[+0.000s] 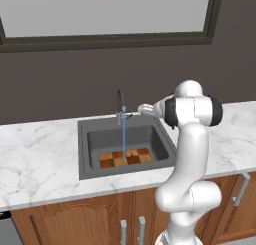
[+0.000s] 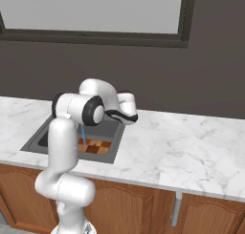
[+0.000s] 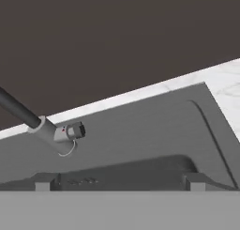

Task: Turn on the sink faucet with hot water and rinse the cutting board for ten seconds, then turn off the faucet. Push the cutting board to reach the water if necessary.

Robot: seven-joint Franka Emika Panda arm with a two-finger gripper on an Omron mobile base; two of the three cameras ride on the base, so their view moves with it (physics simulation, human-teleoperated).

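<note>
The white arm rises from its base, bends at a dark-jointed elbow and reaches forward, its forearm level. The gripper (image 1: 141, 109) sits at the far end, pointing away from the base and towards the left. Its jaws stand wide apart with nothing between them; the two small grey fingertips (image 3: 43, 182) show well separated in the hand view.

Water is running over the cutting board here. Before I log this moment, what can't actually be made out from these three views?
- Gripper: in the left base view its fingers are too small to tell apart.
- Cutting board: in the right base view the arm covers its left part.
- Faucet: in the hand view the spout is cut off by the left edge.
- Water: hot or cold cannot be told.
- Sink: in the right base view part of it hides behind the arm.
</note>
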